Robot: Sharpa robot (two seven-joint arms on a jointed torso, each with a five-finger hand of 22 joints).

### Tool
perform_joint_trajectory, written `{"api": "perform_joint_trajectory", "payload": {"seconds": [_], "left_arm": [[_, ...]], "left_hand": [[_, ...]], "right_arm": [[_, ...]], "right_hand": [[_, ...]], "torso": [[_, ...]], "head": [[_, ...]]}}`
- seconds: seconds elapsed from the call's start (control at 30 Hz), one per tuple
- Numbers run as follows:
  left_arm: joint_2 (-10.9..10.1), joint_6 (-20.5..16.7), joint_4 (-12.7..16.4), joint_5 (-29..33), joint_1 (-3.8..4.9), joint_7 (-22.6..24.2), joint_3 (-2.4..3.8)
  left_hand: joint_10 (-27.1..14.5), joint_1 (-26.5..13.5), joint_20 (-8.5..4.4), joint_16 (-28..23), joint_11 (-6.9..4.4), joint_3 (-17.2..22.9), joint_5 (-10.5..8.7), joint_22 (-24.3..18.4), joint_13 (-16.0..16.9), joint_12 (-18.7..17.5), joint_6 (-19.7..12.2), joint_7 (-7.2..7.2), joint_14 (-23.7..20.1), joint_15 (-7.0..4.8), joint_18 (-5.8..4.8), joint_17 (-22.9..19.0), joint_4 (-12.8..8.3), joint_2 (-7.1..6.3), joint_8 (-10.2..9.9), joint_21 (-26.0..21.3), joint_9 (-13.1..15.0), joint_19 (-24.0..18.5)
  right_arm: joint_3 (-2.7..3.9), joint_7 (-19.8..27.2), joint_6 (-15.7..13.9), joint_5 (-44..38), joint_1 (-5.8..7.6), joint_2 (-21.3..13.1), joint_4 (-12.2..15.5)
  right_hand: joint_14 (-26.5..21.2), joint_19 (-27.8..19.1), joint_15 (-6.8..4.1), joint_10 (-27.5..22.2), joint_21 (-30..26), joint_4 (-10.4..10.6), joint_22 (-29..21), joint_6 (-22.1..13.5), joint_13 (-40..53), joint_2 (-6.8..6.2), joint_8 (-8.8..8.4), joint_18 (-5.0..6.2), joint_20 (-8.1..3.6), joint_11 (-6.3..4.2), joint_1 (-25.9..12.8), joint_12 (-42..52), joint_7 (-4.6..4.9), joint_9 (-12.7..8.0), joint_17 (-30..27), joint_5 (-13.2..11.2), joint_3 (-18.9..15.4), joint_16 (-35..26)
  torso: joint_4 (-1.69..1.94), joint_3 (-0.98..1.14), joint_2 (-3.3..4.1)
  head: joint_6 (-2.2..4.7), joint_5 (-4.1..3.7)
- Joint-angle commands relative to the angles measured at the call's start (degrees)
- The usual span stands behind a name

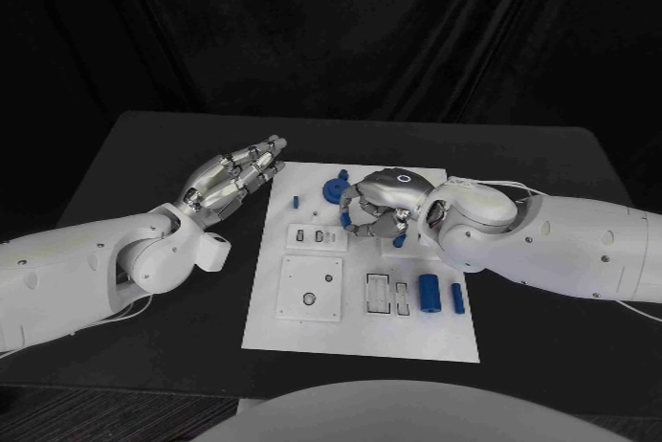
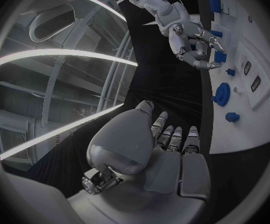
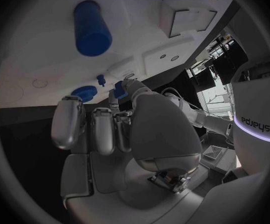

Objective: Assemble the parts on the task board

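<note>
Centrally, task board (image 1: 362,339) with blue parts (image 1: 430,292); right hand (image 1: 383,201) fingers pinching one; left hand (image 1: 231,177) fingers straight, empty.

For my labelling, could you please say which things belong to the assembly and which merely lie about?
Job: flat white task board; round blue plastic disc; larger blue plastic cylinder; silver right hand.
Merely there: black table; black curtain.
</note>
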Motion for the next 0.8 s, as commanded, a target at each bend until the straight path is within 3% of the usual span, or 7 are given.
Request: {"api": "perform_joint_trajectory", "payload": {"seconds": [0.03,0.8], "left_arm": [[0.2,0.7,0.0,0.2,-0.06,6.3,0.05],[0.7,1.0,-0.4,0.2,-0.06,6.2,0.05]], "left_hand": [[0.1,0.1,0.25,-0.2,0.26,0.4,0.13,0.0,0.1,0.3,0.1,0.49,-0.1,0.31,1.00,-0.1,-0.1,0.05,0.2,-0.1,0.1,0.1],[0.1,0.0,0.29,-0.2,0.31,0.6,0.12,0.0,0.1,0.3,0.0,0.55,-0.1,0.35,1.01,-0.1,-0.1,-0.02,0.2,-0.1,0.1,0.1]], "right_arm": [[0.03,-2.0,2.8,-0.8,-0.30,0.5,-0.4],[0.03,-2.7,3.9,-0.8,-1.39,3.1,-2.9]], "right_hand": [[4.7,0.5,0.00,5.8,0.2,-0.2,10.1,1.0,15.1,-0.25,-0.25,-0.72,0.14,0.18,-0.3,0.2,-0.57,0.0,7.7,0.2,0.3,-0.1],[4.6,0.3,0.19,5.8,-0.1,-0.7,10.0,0.6,15.1,-0.53,-1.43,-0.64,0.29,0.42,-0.6,0.2,-0.25,-0.7,7.4,0.2,0.8,-0.3]], "torso": [[0.03,-0.05,0.02],[0.02,-0.04,0.01]], "head": [[0.01,-0.03],[0.01,0.05]]}}
